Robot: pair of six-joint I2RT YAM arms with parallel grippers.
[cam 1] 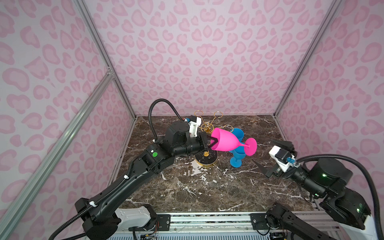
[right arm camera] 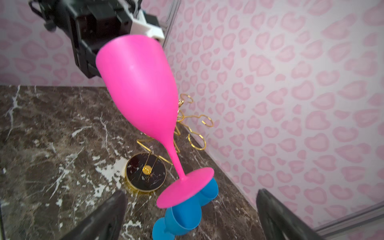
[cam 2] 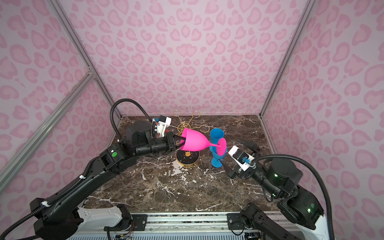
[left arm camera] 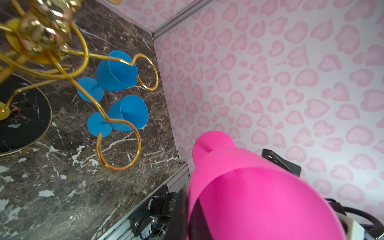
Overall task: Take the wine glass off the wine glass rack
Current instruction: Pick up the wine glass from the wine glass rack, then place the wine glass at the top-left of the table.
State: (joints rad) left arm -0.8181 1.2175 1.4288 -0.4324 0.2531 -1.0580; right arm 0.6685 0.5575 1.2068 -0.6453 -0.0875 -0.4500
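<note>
The left gripper (cam 1: 214, 143) is pinching the rim of the pink wine glass (cam 1: 227, 138), one finger inside the bowl, and is holding it sideways in the air at the centre of both top views, foot pointing toward the frame's right. The glass is hanging clear of the looped arms of the wine glass rack (cam 1: 207, 160), in front of two blue glasses (cam 1: 236, 159). The right gripper (cam 1: 262, 151) is hovering wide open and empty at the right of the frame.

pink wine glass (left arm camera: 259, 197): rim nearest | wine glass rack (left arm camera: 47, 27): on marble table (left arm camera: 62, 197) | blue glasses (left arm camera: 118, 72): beside rack
</note>
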